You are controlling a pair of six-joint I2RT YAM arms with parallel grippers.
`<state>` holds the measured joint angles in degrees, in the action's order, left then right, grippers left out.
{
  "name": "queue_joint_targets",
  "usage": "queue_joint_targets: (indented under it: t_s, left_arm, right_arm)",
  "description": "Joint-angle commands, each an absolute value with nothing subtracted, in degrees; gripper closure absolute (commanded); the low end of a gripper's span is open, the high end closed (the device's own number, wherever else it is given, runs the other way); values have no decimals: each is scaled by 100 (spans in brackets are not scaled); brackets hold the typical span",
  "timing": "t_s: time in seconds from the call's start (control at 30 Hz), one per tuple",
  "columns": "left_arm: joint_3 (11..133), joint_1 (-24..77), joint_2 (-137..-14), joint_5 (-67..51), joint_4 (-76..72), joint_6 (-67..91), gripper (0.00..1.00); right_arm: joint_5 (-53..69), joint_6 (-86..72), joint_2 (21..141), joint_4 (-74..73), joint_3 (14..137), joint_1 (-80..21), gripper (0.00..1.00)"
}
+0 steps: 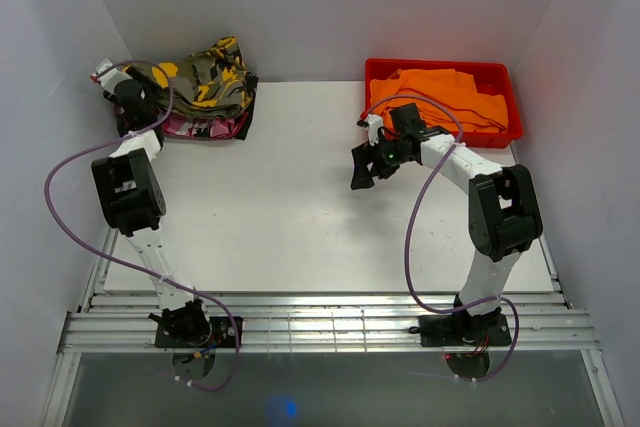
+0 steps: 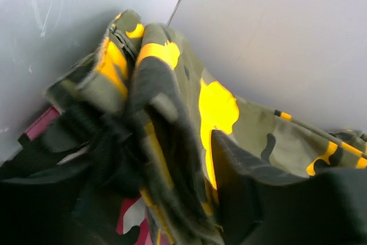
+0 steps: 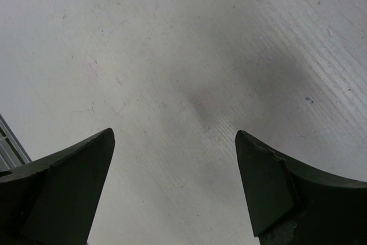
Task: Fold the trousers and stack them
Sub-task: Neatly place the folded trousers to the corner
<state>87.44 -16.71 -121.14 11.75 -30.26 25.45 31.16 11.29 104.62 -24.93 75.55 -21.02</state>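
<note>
The trousers (image 1: 205, 75) sit bunched in the far left corner of the table (image 1: 300, 217), against the walls, on top of a pink camouflage pair (image 1: 205, 128). They look roughly folded but lumpy, with thick ridges of cloth standing up instead of lying flat

The left gripper (image 1: 130, 97) is right at that pile, at its left end. From its own camera the dark fingers are blurred with cloth lying between them, and I cannot tell whether they are pinching the fabric or have let it go. The right gripper (image 1: 365, 169) hangs with its jaws spread wide and nothing in them, over bare table just in front of the red bin (image 1: 512, 97) that holds an orange garment (image 1: 450, 92)

To my eye the cloth is soft, light and floppy, not slippery. It will sag and unfold if lifted by one layer. The better hold would be a pinch through all the layers at a folded edge or the thicker waistband seam, with the flat of the stack pressed down afterwards
</note>
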Motion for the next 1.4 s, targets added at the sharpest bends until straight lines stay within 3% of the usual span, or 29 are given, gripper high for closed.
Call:
queue_joint_targets:
  t_s: [0.0,0.33,0.53,0.7,0.83,0.97,1.17,1.37]
  left_arm:
    - [9174,-1810,-12085,1020,-2691,2602,31]
    - [9622,-2302,-11453,335,-67,1996,2]
    - [11167,-2768,-11672,-1185,2897,977,2]
    - [11400,-3014,-11471,-2430,4610,38,2]
    - [10531,-3023,-10856,-3057,5325,-1691,2]
    - [9336,-3023,-10109,-2971,5379,-2327,2]
    - [7438,-2849,-8827,-3366,5063,-2838,2]
    - [6127,-2216,-8087,-2954,4597,-2848,2]
  right_arm:
    - [3059,1283,10283,-2672,7796,-2083,9]
    - [2988,1476,9897,-2935,7770,-1890,10]
    - [2997,1591,9554,-2971,7594,-1679,10]
    - [3023,1731,9326,-3093,7409,-1381,10]
    - [3076,1793,9132,-3295,7278,-959,10]
    - [3059,1907,8720,-3453,6935,-511,10]
    - [2875,2109,8096,-3480,5987,-211,10]
    - [2830,2145,7656,-3516,5292,-105,10]
